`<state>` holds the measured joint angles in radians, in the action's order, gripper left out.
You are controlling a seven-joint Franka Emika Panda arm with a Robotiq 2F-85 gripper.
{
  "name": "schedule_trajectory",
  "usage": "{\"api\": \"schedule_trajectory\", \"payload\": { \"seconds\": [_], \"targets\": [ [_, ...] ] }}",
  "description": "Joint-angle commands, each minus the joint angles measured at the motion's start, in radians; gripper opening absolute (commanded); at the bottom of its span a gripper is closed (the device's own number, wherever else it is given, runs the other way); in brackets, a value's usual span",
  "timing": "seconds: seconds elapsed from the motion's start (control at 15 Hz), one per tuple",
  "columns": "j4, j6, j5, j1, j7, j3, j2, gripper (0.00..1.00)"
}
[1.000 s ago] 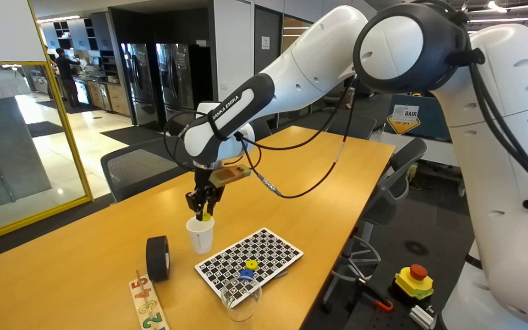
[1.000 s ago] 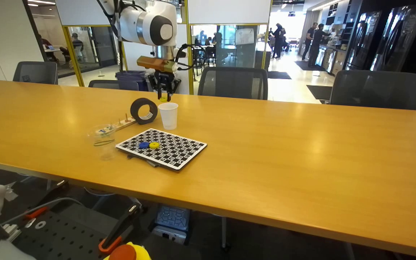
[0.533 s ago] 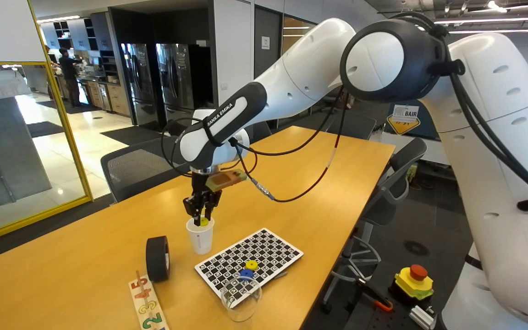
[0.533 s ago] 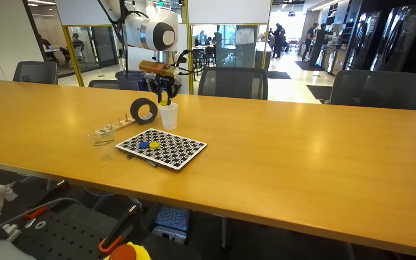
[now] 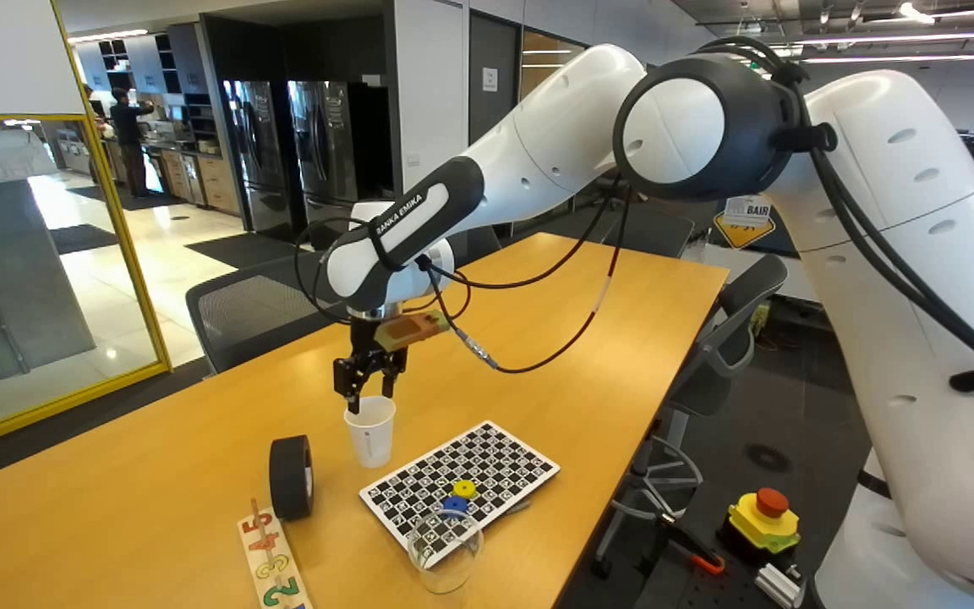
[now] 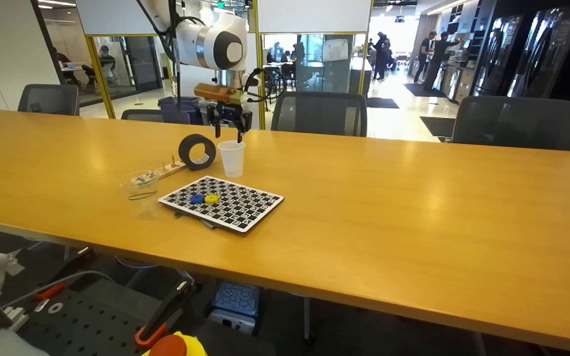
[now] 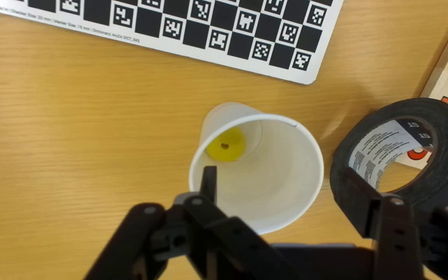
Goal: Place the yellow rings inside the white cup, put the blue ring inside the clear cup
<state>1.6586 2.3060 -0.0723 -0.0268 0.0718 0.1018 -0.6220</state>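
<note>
In an exterior view, the clear cup [image 6: 141,202] stands at nine o'clock of the checkered board [image 6: 235,205]. On the board lies the blue ring [image 6: 197,199], a yellow ring [image 6: 211,199] at its three o'clock: both probably light and stiff, best gripped by the outer edge. Another yellow ring [image 7: 232,145] is inside the white cup [image 6: 232,160], at board twelve o'clock; the claw [image 6: 229,137] above, fingers wide apart, holds nothing. Digits 2–5 mark the number strip [image 5: 271,558]; "EMIKA" marks the arm [image 5: 538,156].

- In an exterior view, the camera looked down obliquely along the table [image 5: 470,397], the arm [image 5: 563,135] near it, fridges [image 5: 318,152] beyond.
- In an exterior view, the camera faced across the table from behind its near edge, toward chairs [image 6: 319,113].
- The wrist view looked down from close range into the white cup [image 7: 263,182].
- All three shared the white cup, tape roll [image 5: 288,478] and part of the board [image 5: 487,457].
</note>
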Motion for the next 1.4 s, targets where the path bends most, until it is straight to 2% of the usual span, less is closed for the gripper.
{"api": "schedule_trajectory", "payload": {
  "seconds": [0.0,0.47,0.8,1.2,1.33],
  "targets": [
    [0.064,-0.004,0.03,-0.029,-0.068,-0.04,0.08,1.0],
    [0.408,0.075,0.048,-0.048,-0.188,-0.075,0.306,1.0],
    [0.603,0.129,-0.042,-0.037,-0.294,-0.059,0.384,1.0],
    [0.699,0.271,-0.192,-0.049,-0.47,-0.054,0.35,1.0],
    [0.703,0.311,-0.188,-0.07,-0.558,-0.069,0.321,1.0]
  ]
}}
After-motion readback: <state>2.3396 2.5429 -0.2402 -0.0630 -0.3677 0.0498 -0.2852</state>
